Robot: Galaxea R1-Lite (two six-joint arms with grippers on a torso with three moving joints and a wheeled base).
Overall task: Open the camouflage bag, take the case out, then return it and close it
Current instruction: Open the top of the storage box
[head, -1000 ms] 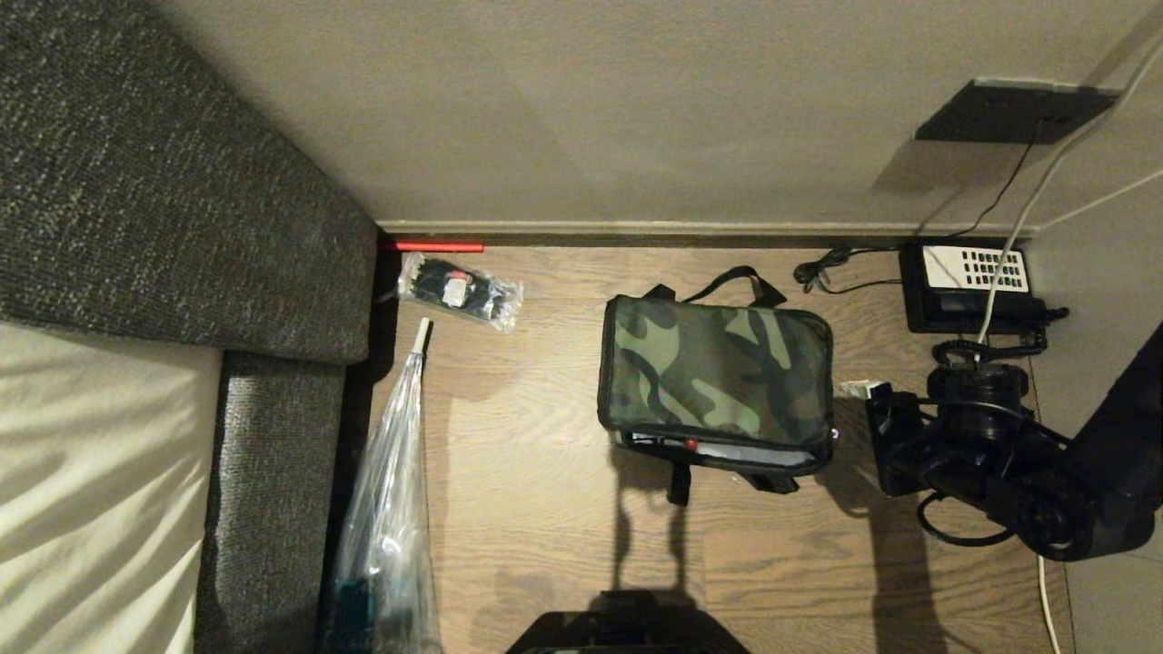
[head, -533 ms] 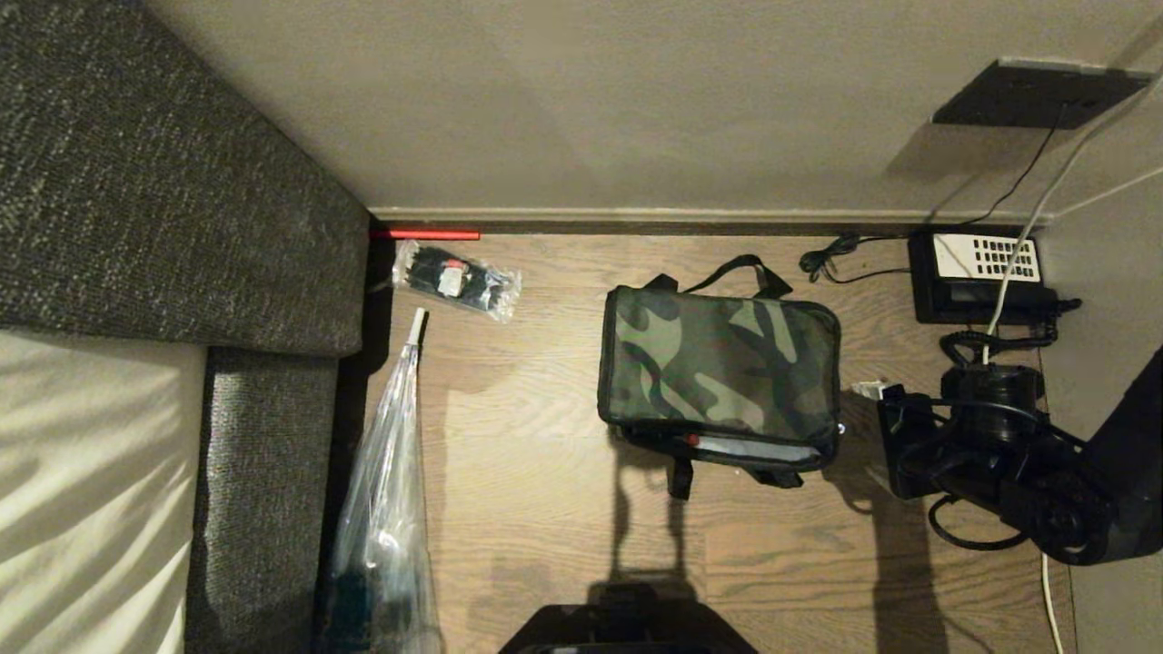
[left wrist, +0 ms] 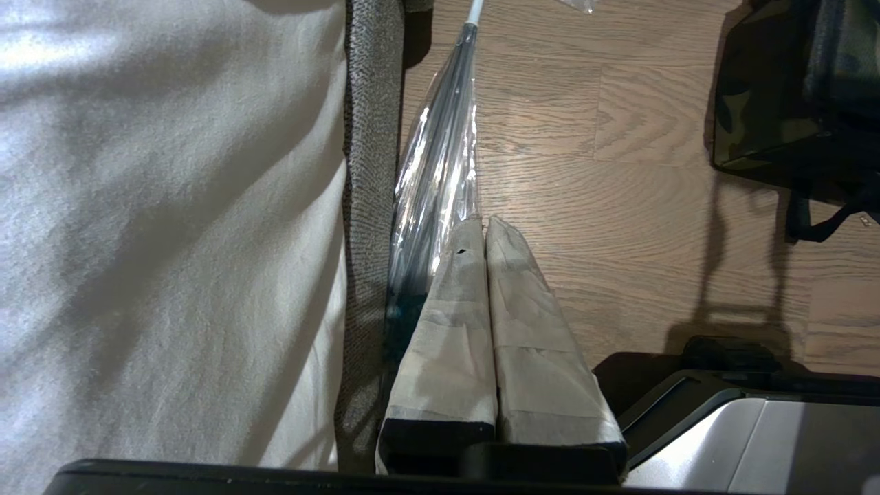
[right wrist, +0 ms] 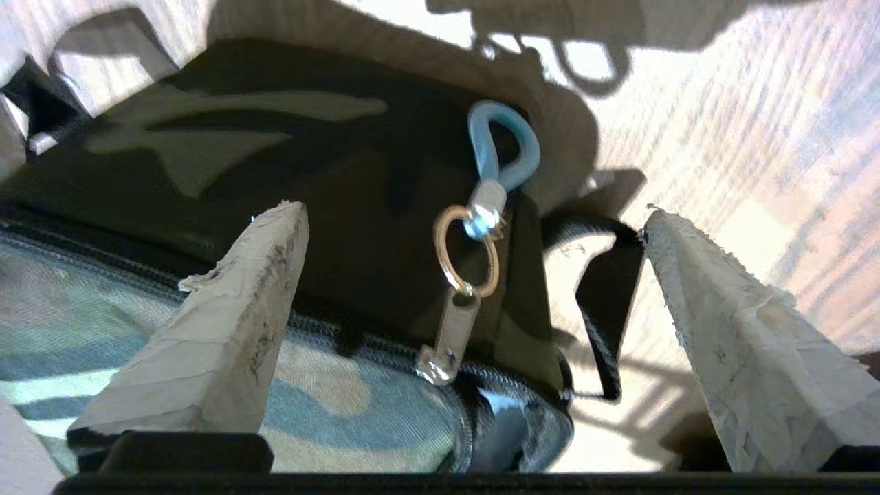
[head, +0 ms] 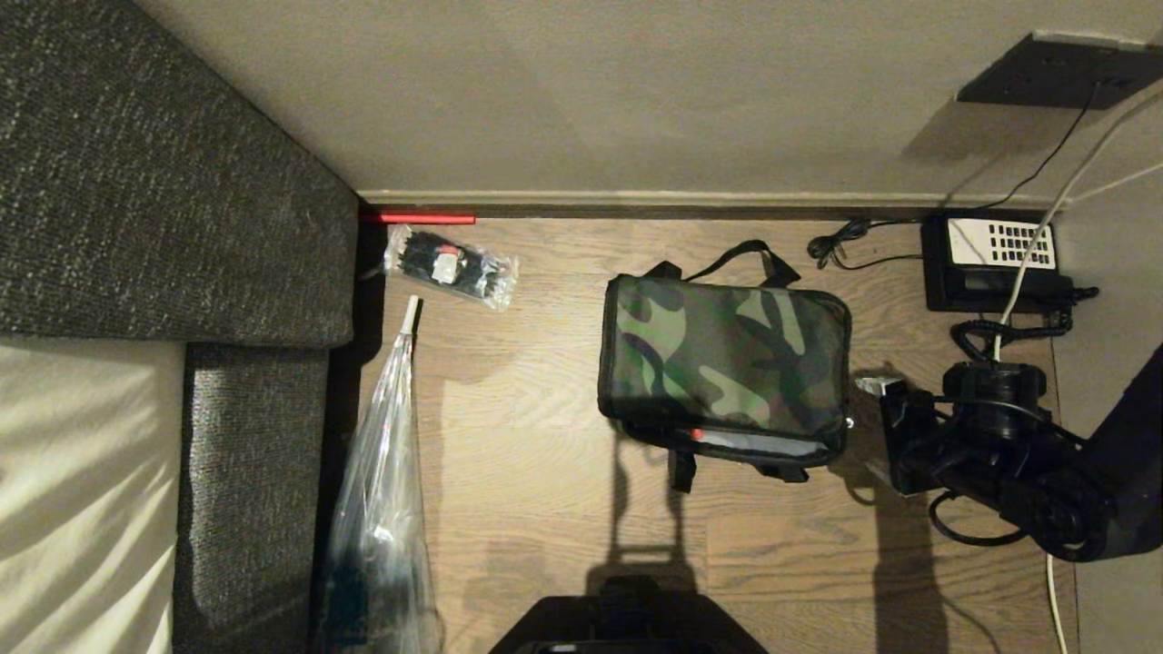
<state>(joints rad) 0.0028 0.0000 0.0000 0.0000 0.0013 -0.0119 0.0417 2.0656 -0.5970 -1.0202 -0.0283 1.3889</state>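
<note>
the right gripper (right wrist: 474, 213) has its two taped fingers (right wrist: 227, 316) spread wide, holding nothing. between them, untouched, hangs the zipper pull (right wrist: 447, 337) with a metal ring (right wrist: 466, 251) and a blue loop (right wrist: 502, 155), at the corner of the bag (right wrist: 206, 151). in the head view this gripper (head: 877, 427) sits just off the bag's (head: 727, 359) right side, near but apart from it, with the arm coming in from the right edge.

the left gripper (left wrist: 485, 223) has its fingers pressed together, empty, pointing over the floor beside a clear plastic sleeve (left wrist: 436, 172) that lies along the sofa (left wrist: 368, 137).

the bag lies on the wood floor (head: 545, 472) near the middle, lid down but not sealed: a pale strip and a red spot show along its near edge. straps stick out at its far and near sides. the case cannot be seen.

open floor lies left of the bag up to the plastic sleeve (head: 386, 472), and in front of it toward the robot's base (head: 627, 627). behind the bag the wall (head: 636, 91) is close. on the right, a telephone (head: 990, 263) and its cords crowd the corner just beyond the right gripper. a small packet (head: 450, 266) lies near the wall by the sofa (head: 164, 182).
</note>
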